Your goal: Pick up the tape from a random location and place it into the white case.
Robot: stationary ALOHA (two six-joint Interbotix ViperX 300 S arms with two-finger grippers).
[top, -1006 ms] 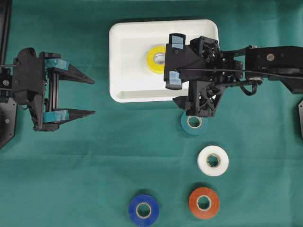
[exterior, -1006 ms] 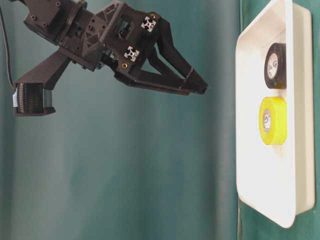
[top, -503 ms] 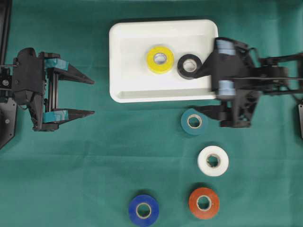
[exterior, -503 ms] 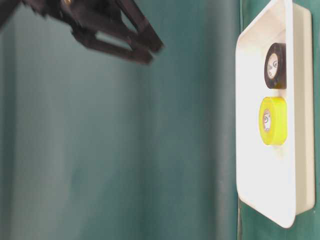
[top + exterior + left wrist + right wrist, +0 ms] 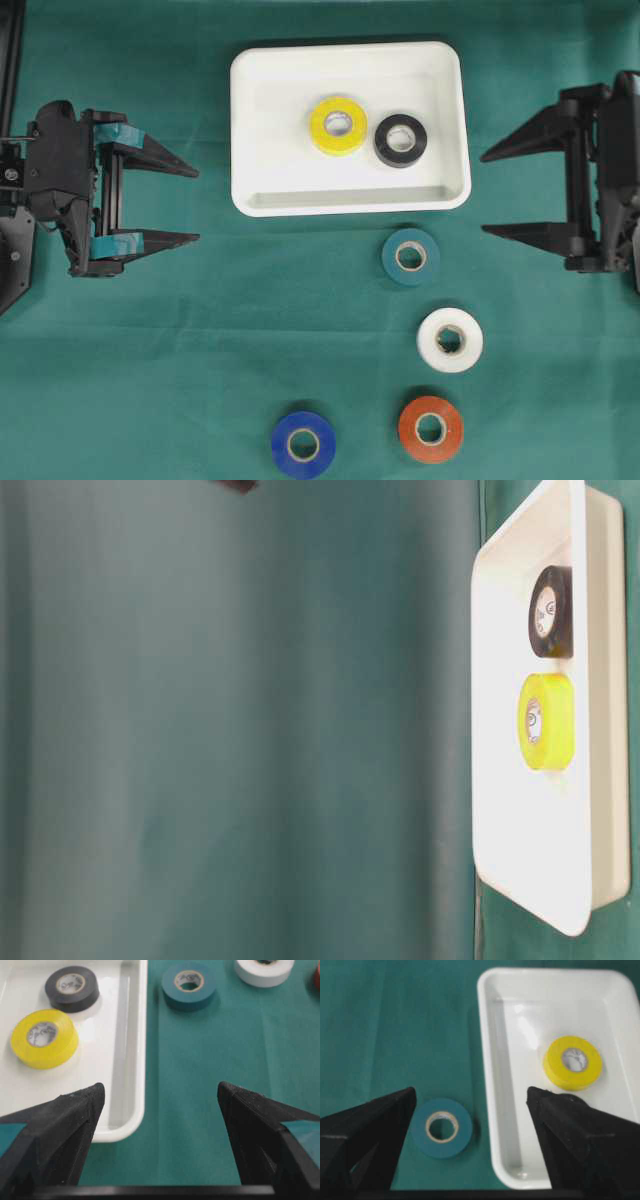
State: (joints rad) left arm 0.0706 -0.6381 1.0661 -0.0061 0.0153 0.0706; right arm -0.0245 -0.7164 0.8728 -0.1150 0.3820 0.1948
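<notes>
The white case (image 5: 250, 130), a shallow rectangular white plastic tray with rounded corners and a raised rim, lay on the green cloth (image 5: 200, 350) near the middle of its far edge. Two rolls of tape lay flat inside it, side by side and nearly touching: one yellow roll (image 5: 337, 125) at the centre and one black roll (image 5: 400, 140) toward the tray's right wall.

Four rolls lay flat on the cloth, well apart from one another: one teal roll (image 5: 411, 257) just beside the tray's near right corner, one white roll (image 5: 450, 340) nearer the front, one red roll (image 5: 431, 429) and one blue roll (image 5: 303, 444) along the front edge. The count was six rolls: two in the tray, four outside.

The right gripper (image 5: 484, 193) stood at the right edge of the cloth with its jaws spread wide and nothing between them. The left gripper (image 5: 197, 204) stood at the left edge, jaws likewise wide apart and empty. Two grippers were in view.

The step in hand appeared to be the right arm's withdrawal after placing the black roll. The teal roll was probably the best next choice, since it lay closest to the right gripper and to the tray. To pick it up well, the jaws should straddle the roll across its full width, descend squarely until the fingertips are close to the cloth, then close evenly. The neighbouring tray rim leaves little room on that side, so the jaw line is best set parallel to the rim.
</notes>
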